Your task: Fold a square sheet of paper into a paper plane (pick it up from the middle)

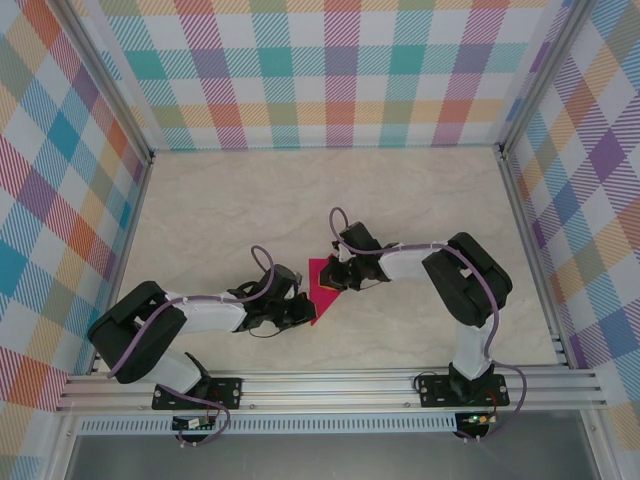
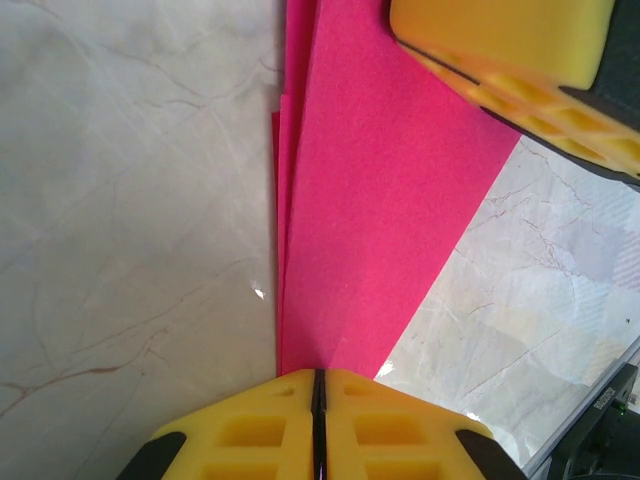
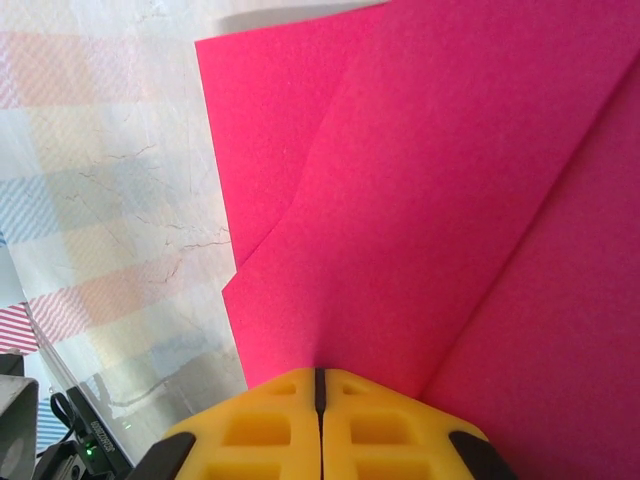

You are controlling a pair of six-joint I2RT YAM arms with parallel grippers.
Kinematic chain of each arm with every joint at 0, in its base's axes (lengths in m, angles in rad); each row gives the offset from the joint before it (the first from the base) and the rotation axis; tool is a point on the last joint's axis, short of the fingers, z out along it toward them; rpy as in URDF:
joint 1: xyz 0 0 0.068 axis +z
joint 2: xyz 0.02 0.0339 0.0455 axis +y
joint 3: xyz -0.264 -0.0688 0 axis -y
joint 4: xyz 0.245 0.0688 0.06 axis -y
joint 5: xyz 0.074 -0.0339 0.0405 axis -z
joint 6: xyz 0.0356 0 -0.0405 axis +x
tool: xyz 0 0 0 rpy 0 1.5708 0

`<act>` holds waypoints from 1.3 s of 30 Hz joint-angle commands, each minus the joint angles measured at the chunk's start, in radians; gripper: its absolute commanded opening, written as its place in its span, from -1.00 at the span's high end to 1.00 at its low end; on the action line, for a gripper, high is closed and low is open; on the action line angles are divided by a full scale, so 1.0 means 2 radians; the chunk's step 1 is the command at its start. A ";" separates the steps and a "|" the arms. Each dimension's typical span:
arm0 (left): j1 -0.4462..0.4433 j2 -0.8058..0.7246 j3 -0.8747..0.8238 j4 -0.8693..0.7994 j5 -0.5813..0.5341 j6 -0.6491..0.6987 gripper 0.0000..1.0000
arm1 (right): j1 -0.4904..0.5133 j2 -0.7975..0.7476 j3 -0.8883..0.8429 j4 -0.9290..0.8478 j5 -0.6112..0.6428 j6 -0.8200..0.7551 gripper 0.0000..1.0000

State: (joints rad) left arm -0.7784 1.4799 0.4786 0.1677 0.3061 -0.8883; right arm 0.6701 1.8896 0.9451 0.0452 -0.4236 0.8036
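The square sheet of paper [image 1: 322, 283] is magenta-pink and folded into a pointed, layered shape near the middle of the table. In the left wrist view its layers [image 2: 370, 220] narrow towards my left gripper [image 2: 318, 374], whose yellow jaws are shut on the paper's near end. My left gripper [image 1: 303, 304] sits at the paper's lower left. My right gripper [image 1: 338, 272] is at the paper's upper right, and its yellow fingers [image 2: 520, 70] lie over that corner. In the right wrist view the right gripper [image 3: 320, 372] is shut, its tips resting on the creased pink paper [image 3: 420, 200].
The marble-patterned tabletop [image 1: 300, 200] lies around the paper. Checkered walls [image 1: 320, 70] with metal rails enclose it on three sides. The arm bases [image 1: 195, 395] are bolted to the near rail.
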 commanded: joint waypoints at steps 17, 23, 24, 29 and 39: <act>-0.004 0.026 -0.027 -0.105 -0.027 0.016 0.81 | -0.072 0.051 0.050 0.003 0.033 -0.020 0.84; -0.004 0.025 -0.028 -0.106 -0.026 0.017 0.81 | -0.086 0.053 0.057 0.006 0.022 -0.021 0.83; -0.004 0.026 -0.027 -0.106 -0.026 0.018 0.81 | -0.088 0.050 0.060 0.001 0.022 -0.024 0.83; -0.004 0.026 -0.028 -0.108 -0.027 0.019 0.81 | -0.102 0.050 0.074 -0.011 0.020 -0.030 0.84; -0.004 0.026 -0.021 -0.108 -0.025 0.019 0.81 | -0.101 -0.033 0.044 -0.015 -0.010 -0.026 0.79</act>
State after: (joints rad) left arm -0.7784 1.4818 0.4816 0.1635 0.3069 -0.8707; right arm 0.4568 1.9209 1.0576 0.0231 -0.4194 0.7692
